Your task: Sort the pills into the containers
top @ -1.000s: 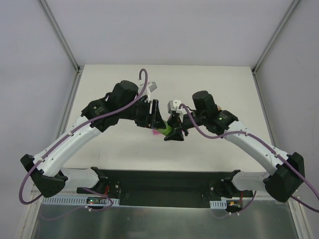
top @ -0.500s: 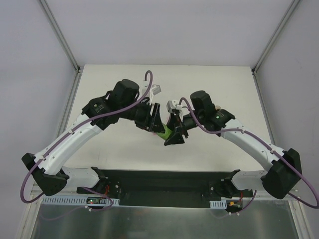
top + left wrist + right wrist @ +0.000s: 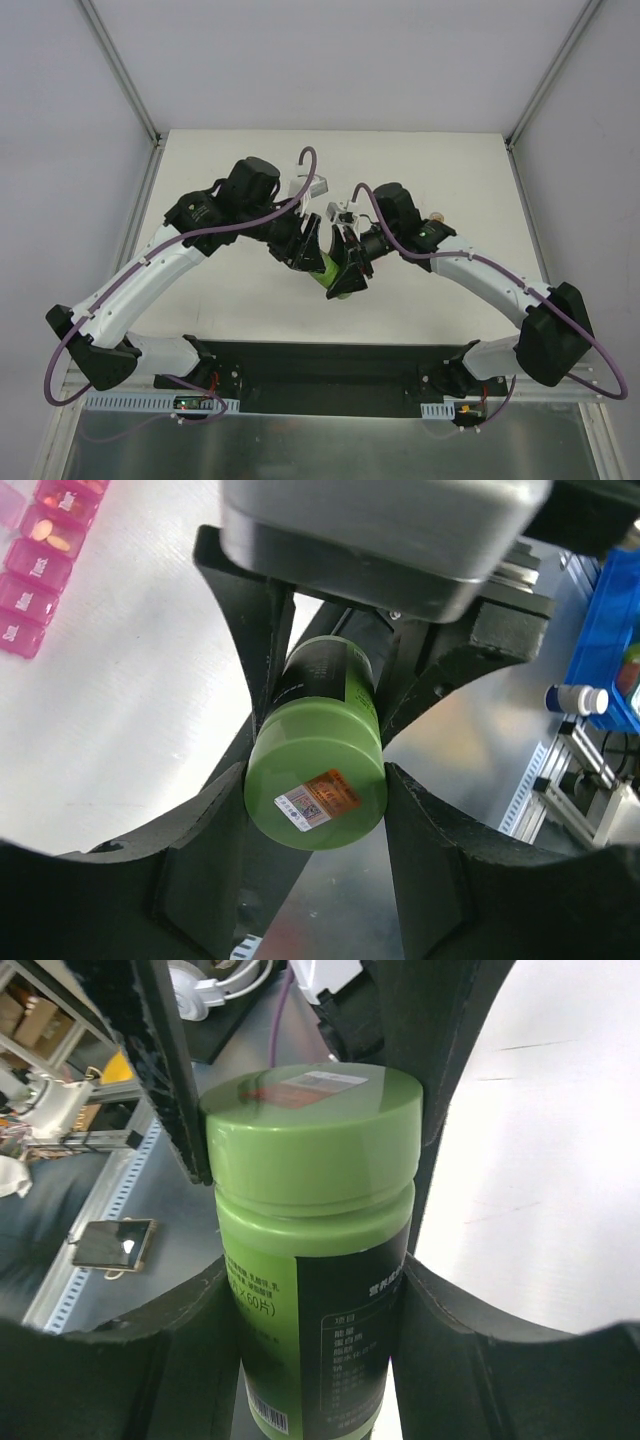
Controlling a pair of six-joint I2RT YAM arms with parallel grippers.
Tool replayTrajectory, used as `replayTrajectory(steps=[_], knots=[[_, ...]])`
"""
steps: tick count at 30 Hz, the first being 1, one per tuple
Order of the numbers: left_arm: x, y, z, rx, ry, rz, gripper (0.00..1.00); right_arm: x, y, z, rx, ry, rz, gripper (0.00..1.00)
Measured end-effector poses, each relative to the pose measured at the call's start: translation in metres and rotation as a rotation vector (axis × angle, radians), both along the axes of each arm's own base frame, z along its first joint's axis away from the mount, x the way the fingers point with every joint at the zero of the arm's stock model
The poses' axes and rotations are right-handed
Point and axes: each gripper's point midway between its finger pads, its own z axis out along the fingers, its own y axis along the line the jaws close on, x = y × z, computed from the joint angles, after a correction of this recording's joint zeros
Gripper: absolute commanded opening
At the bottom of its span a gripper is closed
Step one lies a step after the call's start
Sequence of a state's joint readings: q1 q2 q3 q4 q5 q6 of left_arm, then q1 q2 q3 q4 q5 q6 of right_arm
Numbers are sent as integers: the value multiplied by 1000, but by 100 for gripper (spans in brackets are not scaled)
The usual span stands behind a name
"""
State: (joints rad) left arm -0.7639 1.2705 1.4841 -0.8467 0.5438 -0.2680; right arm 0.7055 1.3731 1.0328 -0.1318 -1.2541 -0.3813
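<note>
A green pill bottle [image 3: 331, 270] with a black label hangs in the air between both grippers over the middle of the table. My left gripper [image 3: 312, 250] is shut on its green cap [image 3: 315, 780], which carries an orange and white sticker. My right gripper [image 3: 349, 270] is shut on the bottle's body [image 3: 320, 1340], one finger on each side. The pink containers [image 3: 30, 575] lie on the white table at the top left of the left wrist view; one compartment holds a yellowish pill. In the top view the arms hide them.
The white table [image 3: 250, 160] has metal rails at both sides and a black base plate [image 3: 320, 365] at the near edge. Off the table, the left wrist view shows a blue bin [image 3: 610, 630] and a small white bottle [image 3: 577, 697].
Both grippers have moved a little toward the near edge with the bottle between them. The right gripper turned. The bit of pink that showed under the grippers is now covered.
</note>
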Motion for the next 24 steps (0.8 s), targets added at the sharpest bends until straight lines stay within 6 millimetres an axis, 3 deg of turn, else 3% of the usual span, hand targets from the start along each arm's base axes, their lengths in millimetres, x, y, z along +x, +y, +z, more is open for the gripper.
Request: replayTrajectory(steps=[6,10,17,24], knots=[[-9,0,4,-43,-14,-106,59,-11,-1,6,14,50,48,9],[-25,-5,-8,-40,82,-199,67,-11,5,16,65,1,66,9],[-29,-9,-2,-71,107,-235,93,-11,6,15,62,-3,60,9],[-17,6,10,-82,67,-143,98,-6,7,15,77,-63,47,9]])
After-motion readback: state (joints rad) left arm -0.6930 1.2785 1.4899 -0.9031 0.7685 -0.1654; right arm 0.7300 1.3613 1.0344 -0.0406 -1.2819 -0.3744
